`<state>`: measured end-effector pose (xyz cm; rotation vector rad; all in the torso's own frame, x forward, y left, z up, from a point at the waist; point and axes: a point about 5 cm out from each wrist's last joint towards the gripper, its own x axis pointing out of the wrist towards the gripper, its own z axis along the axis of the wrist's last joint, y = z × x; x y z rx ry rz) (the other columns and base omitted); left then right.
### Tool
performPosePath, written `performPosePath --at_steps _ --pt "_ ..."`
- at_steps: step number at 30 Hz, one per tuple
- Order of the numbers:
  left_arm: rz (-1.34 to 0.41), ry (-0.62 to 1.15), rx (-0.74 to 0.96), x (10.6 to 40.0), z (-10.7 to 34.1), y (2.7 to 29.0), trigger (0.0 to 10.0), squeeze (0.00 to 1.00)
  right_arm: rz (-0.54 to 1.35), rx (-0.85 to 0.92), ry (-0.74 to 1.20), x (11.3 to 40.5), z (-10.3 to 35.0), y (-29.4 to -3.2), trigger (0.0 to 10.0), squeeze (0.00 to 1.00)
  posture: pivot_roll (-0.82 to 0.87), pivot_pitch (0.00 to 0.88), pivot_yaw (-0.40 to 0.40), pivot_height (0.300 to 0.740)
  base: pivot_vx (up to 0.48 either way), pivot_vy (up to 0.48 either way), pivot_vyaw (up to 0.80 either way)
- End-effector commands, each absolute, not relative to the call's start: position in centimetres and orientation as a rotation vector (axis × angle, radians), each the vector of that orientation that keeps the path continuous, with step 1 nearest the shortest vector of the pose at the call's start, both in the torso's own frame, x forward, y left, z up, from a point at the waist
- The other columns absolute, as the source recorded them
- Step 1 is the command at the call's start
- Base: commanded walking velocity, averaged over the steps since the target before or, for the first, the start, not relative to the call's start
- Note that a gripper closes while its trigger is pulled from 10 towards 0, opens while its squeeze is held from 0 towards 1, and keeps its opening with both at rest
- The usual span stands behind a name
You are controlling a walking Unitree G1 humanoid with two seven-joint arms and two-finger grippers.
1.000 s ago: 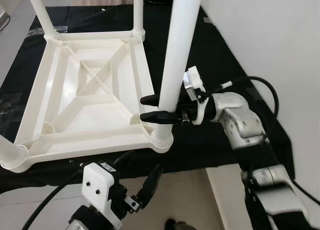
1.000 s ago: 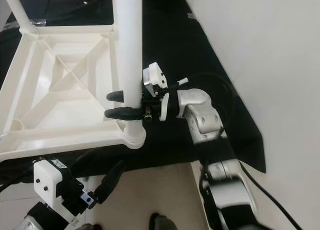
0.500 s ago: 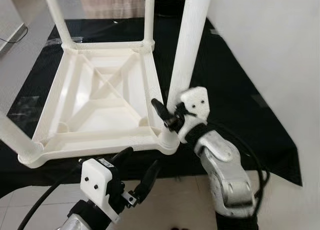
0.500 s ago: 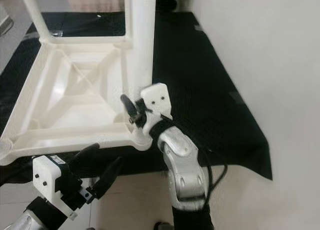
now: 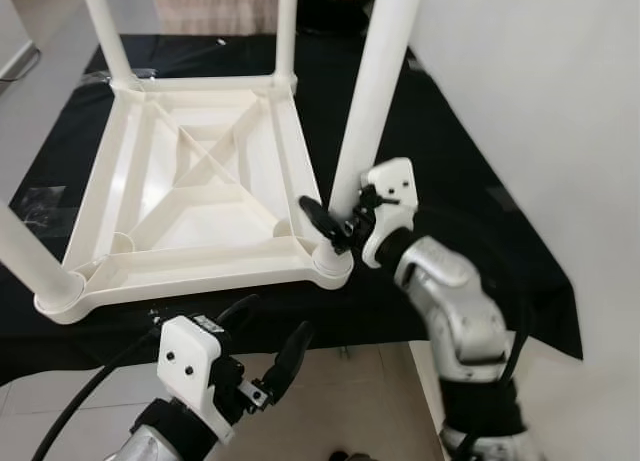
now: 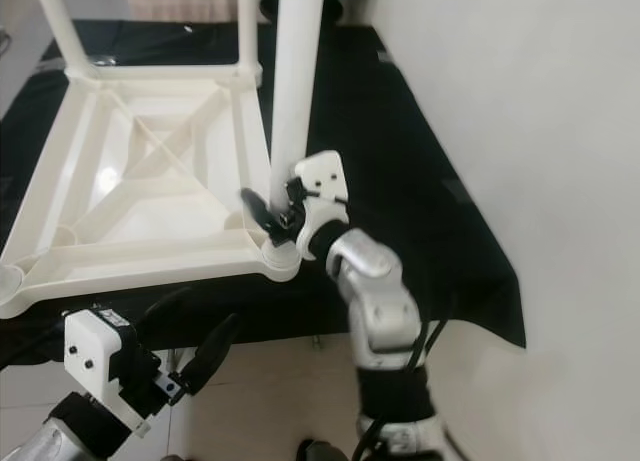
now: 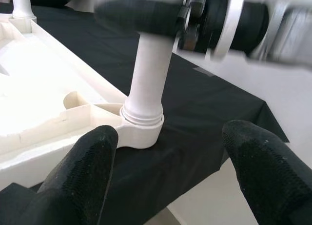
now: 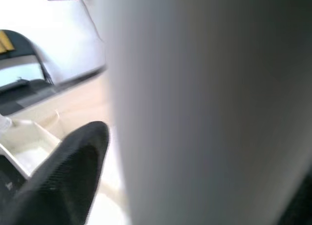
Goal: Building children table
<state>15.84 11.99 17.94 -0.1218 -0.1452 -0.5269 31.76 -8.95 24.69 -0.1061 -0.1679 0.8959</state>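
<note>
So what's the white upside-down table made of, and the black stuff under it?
The table top looks like molded plastic, white and a bit glossy: light shines off it and it has molded ribs crossing underneath. The leg by the right pincer looks like the same smooth plastic. The black sheet seems to be cloth, matte with soft creases, though I can't be sure.

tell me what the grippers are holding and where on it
The right gripper is open around the white table leg low down, just above its corner socket in the upturned tabletop. The left gripper is open and holds nothing.
</note>
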Motion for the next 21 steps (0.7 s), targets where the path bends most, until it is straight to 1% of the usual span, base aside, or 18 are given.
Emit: performPosePath --at_steps 1,3,4,6,8,13,16,17,19,20,21 --pt "-0.530 -0.130 -0.133 15.7 17.6 11.8 10.0 0.00 1.043 -0.142 -0.174 31.6 24.5 -8.7 10.0 0.00 0.07 0.182 -0.106 0.740 0.000 0.000 0.00" --pt "-0.530 -0.131 -0.134 15.7 17.6 11.7 10.0 0.00 1.151 -0.215 -0.179 31.7 24.6 -8.8 10.0 0.00 0.07 0.184 -0.107 0.740 0.000 0.000 0.00" --pt "-0.530 -0.131 -0.134 15.7 17.6 11.7 10.0 0.00 1.151 -0.215 -0.179 31.7 24.6 -8.8 10.0 0.00 0.07 0.184 -0.107 0.740 0.000 0.000 0.00" --pt "-0.528 -0.132 -0.133 15.5 17.6 11.7 10.0 0.00 1.282 -0.242 -0.158 32.0 24.7 -8.8 10.0 0.00 0.09 0.190 -0.110 0.740 0.000 0.000 0.00" --pt "-0.527 -0.131 -0.133 15.4 17.7 11.6 10.0 0.00 1.382 -0.232 -0.144 32.6 25.2 -8.8 10.0 0.00 0.09 0.192 -0.112 0.740 0.000 0.000 0.00" --pt "-0.527 -0.127 -0.135 15.0 17.8 11.5 10.0 0.00 1.440 -0.195 -0.139 34.0 26.2 -8.7 10.0 0.00 0.10 0.203 -0.116 0.740 0.000 0.000 0.00" --pt "-0.527 -0.126 -0.136 14.9 17.9 11.4 10.0 0.00 1.467 -0.206 -0.128 34.3 26.1 -8.7 10.0 0.00 0.11 0.211 -0.116 0.740 0.000 0.000 0.00" --pt "-0.527 -0.125 -0.136 14.8 17.9 11.4 10.0 0.00 1.509 -0.197 -0.122 34.3 26.1 -8.6 7.4 0.00 0.11 0.213 -0.117 0.740 0.000 0.000 0.00" --pt "-0.527 -0.125 -0.136 14.8 17.9 11.4 10.0 0.00 1.509 -0.197 -0.122 34.3 26.1 -8.6 7.4 0.00 0.11 0.213 -0.117 0.740 0.000 0.000 0.00" --pt "-0.527 -0.124 -0.137 14.7 17.9 11.4 10.0 0.00 1.549 -0.187 -0.116 34.3 26.1 -8.6 1.3 0.00 0.11 0.216 -0.118 0.740 0.000 0.000 0.00" --pt "-0.527 -0.124 -0.137 14.7 17.9 11.4 10.0 0.00 1.549 -0.187 -0.116 34.3 26.1 -8.6 1.3 0.00 0.11 0.216 -0.118 0.740 0.000 0.000 0.00"
